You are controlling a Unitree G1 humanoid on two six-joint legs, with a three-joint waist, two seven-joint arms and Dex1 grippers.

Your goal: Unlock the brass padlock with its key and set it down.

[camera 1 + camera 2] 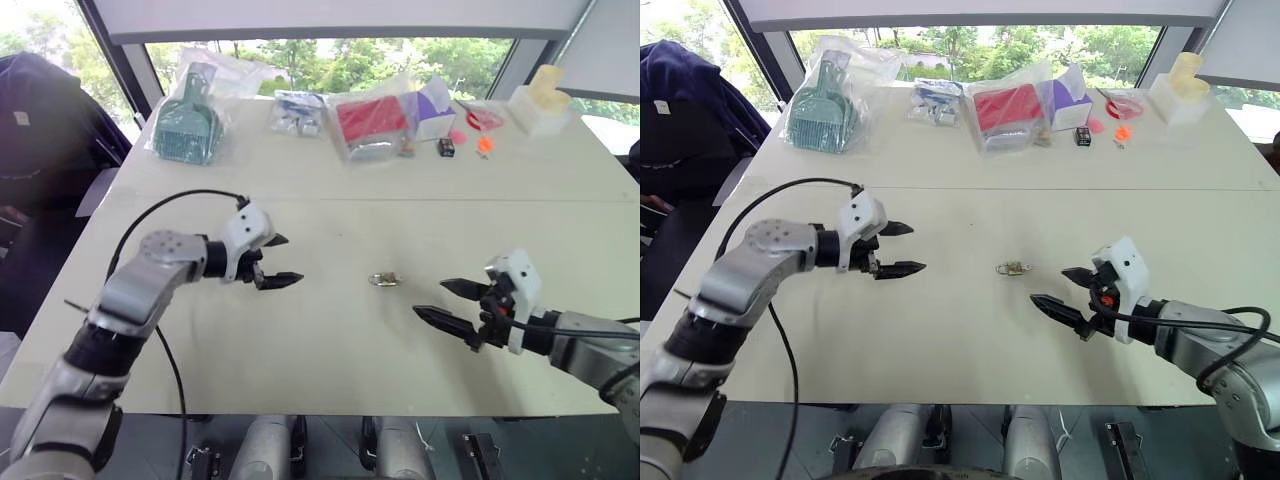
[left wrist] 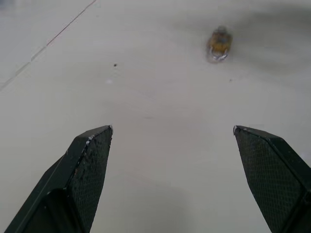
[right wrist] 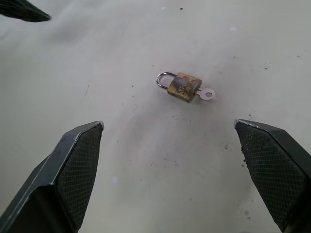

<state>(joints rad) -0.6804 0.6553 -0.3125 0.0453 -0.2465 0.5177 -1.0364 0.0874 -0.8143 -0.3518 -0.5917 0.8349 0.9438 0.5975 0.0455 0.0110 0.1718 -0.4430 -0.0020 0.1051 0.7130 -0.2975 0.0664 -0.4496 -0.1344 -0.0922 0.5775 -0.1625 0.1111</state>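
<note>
A: Brass padlock [image 3: 184, 87], the tiny yellow-gold one with a silvery shackle, is lying flat on the pale tabletop [image 1: 330, 340], between the two claws and touching neither.

B: Which way is it pointing?

A: Its long axis is running across the table: shackle toward the left gripper [image 1: 277, 261], small silvery key [image 3: 206, 94] sticking out of the base toward the right gripper [image 1: 452, 303].

B: Counts?

A: One table, two grippers, one padlock, one key.

B: Are the claws grasping anything?

A: No, both are standing spread wide and empty.
</note>
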